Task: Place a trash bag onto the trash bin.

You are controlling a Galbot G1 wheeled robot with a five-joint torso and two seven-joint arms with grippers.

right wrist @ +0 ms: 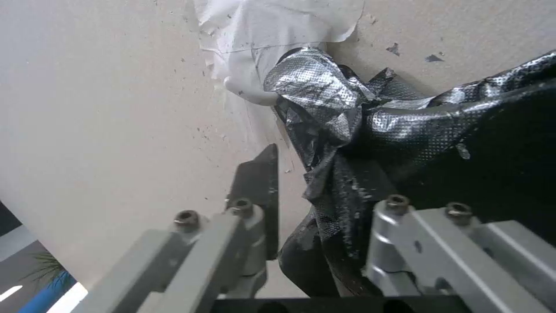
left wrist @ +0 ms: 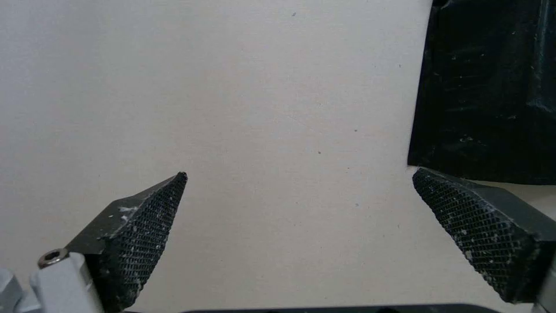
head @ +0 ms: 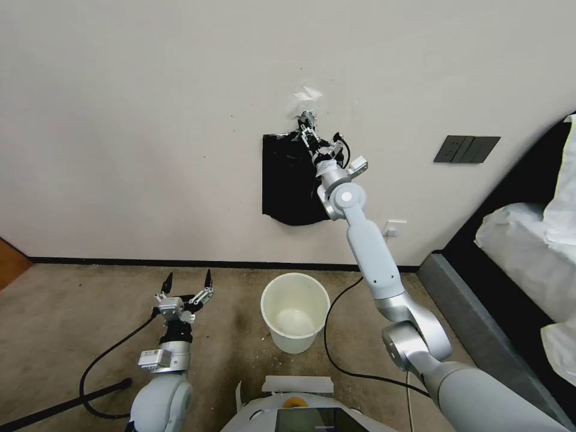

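Head view puts your right gripper [head: 307, 129] up at the wall, at the top of the hanging black bags [head: 288, 186], while the left gripper [head: 188, 282] waits low over the carpet, jaws wide apart. The right jaws straddle a gathered fold of plastic, seemingly not yet pinched. You're at the picking step: close on one bag and peel it free; the bin [head: 295, 312] stands empty on the floor below.

head looks down; wrists face wall [head: 150, 120].
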